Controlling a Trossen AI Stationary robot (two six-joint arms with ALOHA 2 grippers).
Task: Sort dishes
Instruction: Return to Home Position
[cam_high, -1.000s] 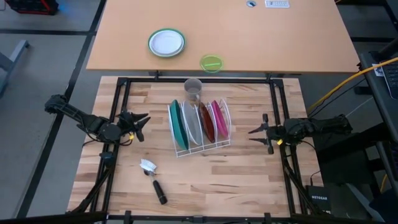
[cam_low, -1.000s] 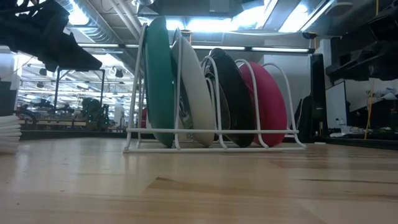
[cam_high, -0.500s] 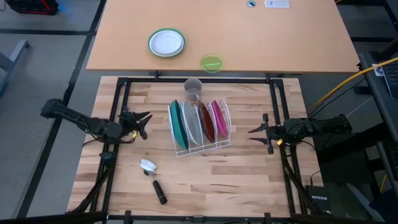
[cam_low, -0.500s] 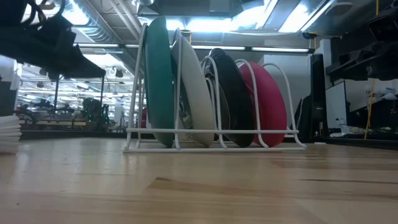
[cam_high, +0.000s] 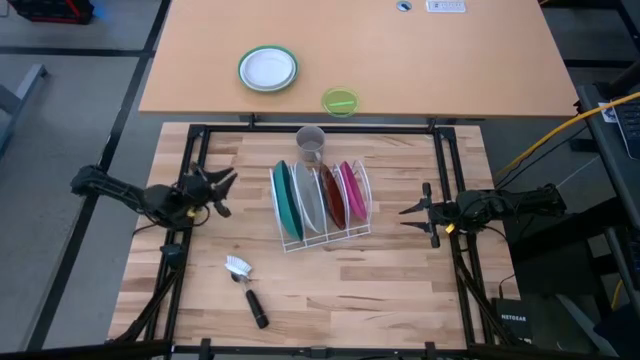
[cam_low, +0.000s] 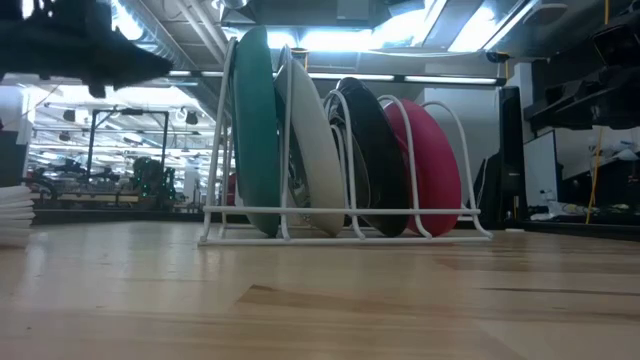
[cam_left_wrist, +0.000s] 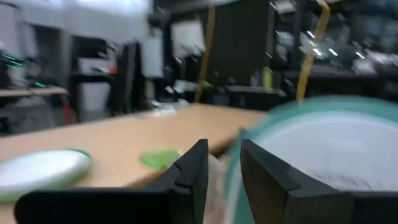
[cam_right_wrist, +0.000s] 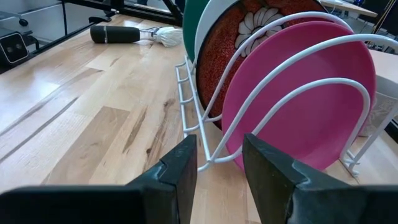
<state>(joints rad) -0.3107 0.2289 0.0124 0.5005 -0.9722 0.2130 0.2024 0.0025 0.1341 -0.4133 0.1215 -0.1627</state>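
Note:
Four dishes stand on edge in the slots of a white wire rack (cam_high: 325, 238) at the table's middle: teal (cam_high: 286, 200), white (cam_high: 310, 200), dark red with pale flowers (cam_high: 333, 197) and pink (cam_high: 352, 192). My left gripper (cam_high: 228, 193) hovers open to the left of the rack, raised above the table and pointing toward the teal plate (cam_left_wrist: 323, 143). My right gripper (cam_high: 408, 212) hangs open to the right of the rack, facing the pink plate (cam_right_wrist: 298, 106). Neither gripper has anything between its fingers.
A dish brush (cam_high: 246, 290) lies near the front left. A clear cup (cam_high: 311, 145) stands just behind the rack. On the tan table beyond sit a small green-rimmed white plate (cam_high: 268, 68) and a lime-green dish (cam_high: 340, 101). Bare wood lies around the rack.
My left gripper has tipped its fingers upward and swung a little toward the table's far edge, rising in the low view. It stays open with nothing in it. The plates and rack have kept still.

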